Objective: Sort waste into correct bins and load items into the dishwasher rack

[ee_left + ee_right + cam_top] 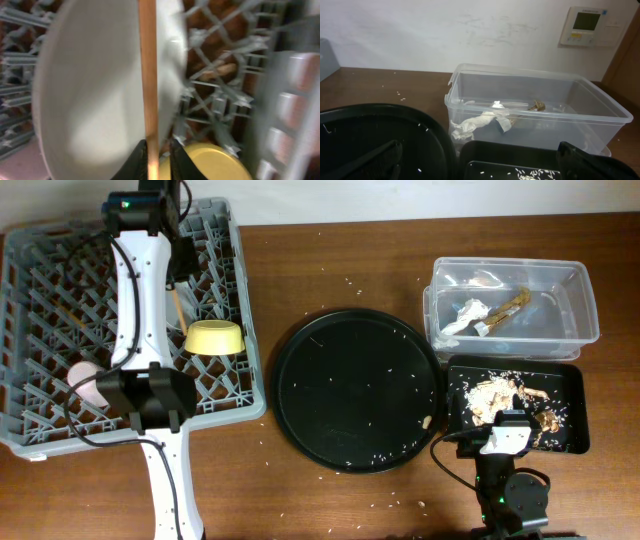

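Observation:
The grey dishwasher rack (40, 250) fills the left. My left gripper (183, 268) hangs over it, slightly open around a thin wooden chopstick (148, 75), which shows in the overhead view (175, 305). Just behind the chopstick stands the pale grey plate (95, 95) on edge. The yellow bowl (213, 337) lies upside down in the rack, and the pink cup (85, 380) is at the rack's front left. The blue cup is hidden. My right gripper (508, 435) is open and empty over the small black tray (570, 380), which holds food scraps (500, 393). The clear tub (585, 290) holds the napkin (468, 315) and brown wrapper (512, 304).
A large round black tray (355, 390) with scattered rice grains lies between the rack and the bins. Loose rice dots the brown table. In the right wrist view the tub (540, 107) stands just behind the small tray (520, 157), with a wall behind.

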`<state>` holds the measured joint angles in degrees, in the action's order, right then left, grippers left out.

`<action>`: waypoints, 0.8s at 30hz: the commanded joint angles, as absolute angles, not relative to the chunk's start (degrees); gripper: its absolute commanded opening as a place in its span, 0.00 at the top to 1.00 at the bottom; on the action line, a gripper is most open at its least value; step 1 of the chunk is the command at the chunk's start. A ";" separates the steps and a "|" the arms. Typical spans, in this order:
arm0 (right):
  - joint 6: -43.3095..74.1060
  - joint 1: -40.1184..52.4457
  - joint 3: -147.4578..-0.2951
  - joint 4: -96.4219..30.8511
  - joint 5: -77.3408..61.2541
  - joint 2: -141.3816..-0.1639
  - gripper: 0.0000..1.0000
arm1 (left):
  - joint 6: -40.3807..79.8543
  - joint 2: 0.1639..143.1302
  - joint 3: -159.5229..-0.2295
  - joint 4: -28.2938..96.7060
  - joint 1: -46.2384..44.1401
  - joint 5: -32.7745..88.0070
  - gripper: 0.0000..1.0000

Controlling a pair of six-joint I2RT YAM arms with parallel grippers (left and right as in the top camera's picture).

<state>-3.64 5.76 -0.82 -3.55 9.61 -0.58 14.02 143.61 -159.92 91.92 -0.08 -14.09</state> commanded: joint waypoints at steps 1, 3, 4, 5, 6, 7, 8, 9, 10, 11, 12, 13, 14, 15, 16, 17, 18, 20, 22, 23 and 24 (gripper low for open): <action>-3.86 5.58 -0.32 -3.62 9.67 -0.25 0.01 | 12.51 143.87 -160.42 91.13 -0.95 -18.87 0.64; -3.86 5.58 -0.32 -3.62 9.67 -0.25 0.02 | 12.51 142.87 -160.70 93.12 -1.23 -17.08 0.05; -3.86 5.58 -0.32 -3.62 9.67 -0.25 0.02 | 12.53 141.78 -160.99 94.45 -1.32 -13.65 0.05; -3.86 5.58 -0.32 -3.62 9.67 -0.25 0.02 | 12.51 139.48 -161.49 96.05 -1.32 -8.93 0.05; -3.86 5.58 -0.32 -3.62 9.67 -0.25 0.02 | 12.40 137.38 -161.77 96.73 -1.34 -6.11 0.07; -3.86 5.58 -0.32 -3.62 9.67 -0.25 0.02 | 10.94 134.67 -161.77 96.73 -1.58 -2.31 0.11; -3.86 5.58 -0.32 -3.62 9.67 -0.25 0.02 | 8.95 130.89 -161.77 96.73 -2.81 1.69 0.18; -3.86 5.58 -0.32 -3.62 9.67 -0.25 0.01 | 7.99 128.11 -161.77 96.73 -4.38 2.61 0.20; -3.86 5.61 -0.32 -3.62 9.67 -0.25 0.02 | 7.35 125.38 -161.77 96.73 -6.68 1.96 0.20; -3.86 5.58 -0.32 -3.62 9.67 -0.25 0.02 | 7.14 121.75 -161.64 96.73 -10.55 -0.45 0.19; -3.86 5.58 -0.32 -3.64 9.67 -0.25 0.02 | 7.18 118.21 -161.18 96.73 -15.03 -5.61 0.01; -3.86 5.58 -0.32 -3.62 9.67 -0.25 0.02 | 7.18 114.50 -160.55 96.73 -20.16 -11.25 0.01; -3.86 5.58 -0.32 -3.62 9.67 -0.25 0.02 | 7.16 112.68 -160.22 96.73 -23.22 -14.17 0.01; -3.86 5.61 -0.32 -3.62 9.67 -0.25 0.01 | 7.16 110.43 -160.22 96.71 -27.62 -16.43 0.01; -3.86 5.58 -0.32 -3.62 9.67 -0.25 0.01 | 7.18 108.95 -160.22 96.71 -31.20 -16.10 0.01; -3.86 5.58 -0.32 -3.62 9.67 -0.25 0.01 | 7.18 108.31 -160.22 96.71 -33.54 -16.10 0.01; -3.86 5.58 -0.32 -3.62 9.67 -0.25 0.02 | 7.16 107.85 -160.22 96.71 -36.51 -16.58 0.00; -3.86 5.58 -0.32 -3.62 9.67 -0.25 0.02 | 7.03 107.20 -160.22 96.71 -37.87 -21.93 0.01; -3.86 5.58 -0.32 -3.62 9.67 -0.25 0.02 | 6.55 105.84 -160.22 96.71 -37.87 -21.67 0.01; -3.86 5.58 -0.32 -3.62 9.67 -0.25 0.01 | 6.13 104.71 -160.22 96.71 -37.85 -21.76 0.01; -3.86 5.58 -0.32 -3.62 9.67 -0.25 0.02 | 5.41 104.27 -160.22 96.71 -37.69 -21.74 0.00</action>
